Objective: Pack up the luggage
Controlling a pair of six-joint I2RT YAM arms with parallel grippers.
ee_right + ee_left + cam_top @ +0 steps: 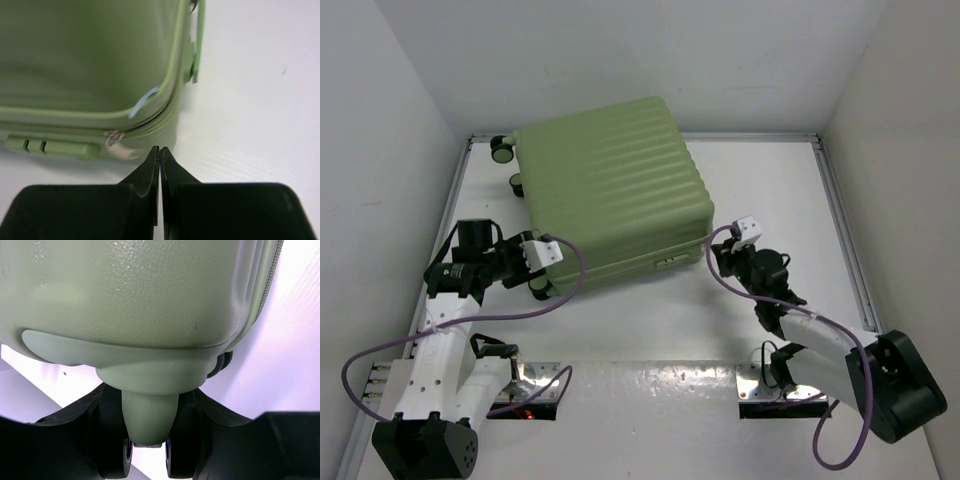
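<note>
- Lying flat and zipped shut, the luggage (610, 190) is on the white table (770, 190), far of centre and a little left. Its ribbed shell faces up and it sits skewed off square.
- Two far-left casters (503, 150) stick out from its far-left end, towards the left wall.
- The left gripper (538, 270) is at the near-left corner of the case, with the arm reaching in from the left.
- Left wrist view: the black fingers (65, 450) sit either side of the near-left caster (150, 415), tight against its twin black wheels. No gap shows, so it reads as clamped on it.
- The right gripper (159, 150) has its tips pressed together with nothing between them.
- It is just near of the near-right corner, pointing at the shell but apart from it.
- A silver zip pull (114, 139) hangs on the zip line just left of those tips, untouched.
- A light blue strip (144, 100) pokes out of the seam above the zip at that corner (can't tell what it belongs to).
- A green lock block (50, 147) sits on the near side wall, left of the pull.
- Purple cables (420, 345) loop off both arms. The left loop hangs in the air across the arm.
</note>
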